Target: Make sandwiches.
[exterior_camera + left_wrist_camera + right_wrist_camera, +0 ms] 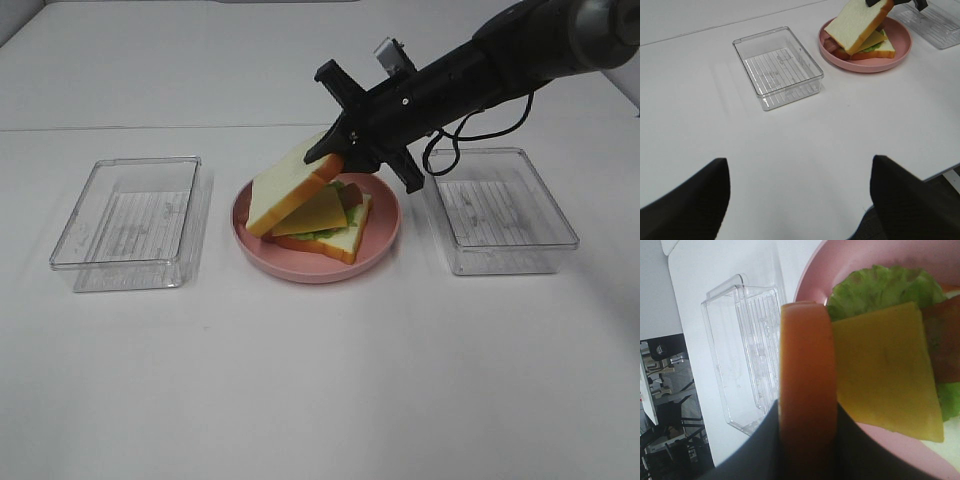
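Overhead, the right claw [335,152] pinches the orange crust of a tilted white bread slice [288,190] above the round pink plate [380,240]; yellow cheese [318,212], ruffled lettuce [880,287] beneath. Clear plastic trays [130,222] flank the plate on bare white counter [320,380]. Left claw [800,200] gapes wide.

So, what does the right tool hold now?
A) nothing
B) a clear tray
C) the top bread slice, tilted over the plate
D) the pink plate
C: the right tool pinches the crust edge of the top bread slice, tilted above the cheese.
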Available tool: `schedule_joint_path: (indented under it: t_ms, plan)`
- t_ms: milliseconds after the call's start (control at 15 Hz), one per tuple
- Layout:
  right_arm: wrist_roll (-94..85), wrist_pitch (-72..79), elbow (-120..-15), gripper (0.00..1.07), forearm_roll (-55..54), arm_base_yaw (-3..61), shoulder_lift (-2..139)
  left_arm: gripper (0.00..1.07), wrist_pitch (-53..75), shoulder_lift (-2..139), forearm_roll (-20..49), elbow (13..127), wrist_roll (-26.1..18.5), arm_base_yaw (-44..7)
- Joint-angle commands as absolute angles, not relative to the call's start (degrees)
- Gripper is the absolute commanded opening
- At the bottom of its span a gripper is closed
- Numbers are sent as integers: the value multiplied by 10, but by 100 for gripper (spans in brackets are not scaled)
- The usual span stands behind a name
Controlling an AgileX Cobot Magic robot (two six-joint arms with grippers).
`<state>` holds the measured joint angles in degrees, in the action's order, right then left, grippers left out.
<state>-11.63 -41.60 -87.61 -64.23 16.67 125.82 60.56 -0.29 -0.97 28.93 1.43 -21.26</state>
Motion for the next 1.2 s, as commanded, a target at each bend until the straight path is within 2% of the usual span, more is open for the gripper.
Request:
schedule_joint_path:
  t_ms: [67, 200, 267, 333, 400, 667, 933, 1200]
  plan:
    - [-112, -409, -874, 7, -648, 168, 1258, 74, 599, -15, -9, 286, 14, -213]
    - [-112, -407, -874, 40, -642, 168, 1258, 74, 599, -15, -9, 286, 14, -213]
    - [-112, -407, -874, 61, -635, 168, 1258, 74, 599, -15, -9, 286, 14, -213]
    - [-112, -409, -874, 76, -622, 168, 1258, 74, 599, -15, -9, 286, 14, -213]
    - [-112, -415, -874, 84, -608, 168, 1256, 74, 599, -15, -9, 286, 14, -213]
    - [-104, -426, -874, 85, -483, 168, 1227, 74, 599, -15, -9, 286, 14, -213]
    - [-14, -434, -874, 85, -275, 168, 1170, 74, 599, -15, -9, 286, 14, -213]
    - [-6, -515, -874, 84, -151, 168, 1078, 74, 599, -15, -9, 286, 14, -213]
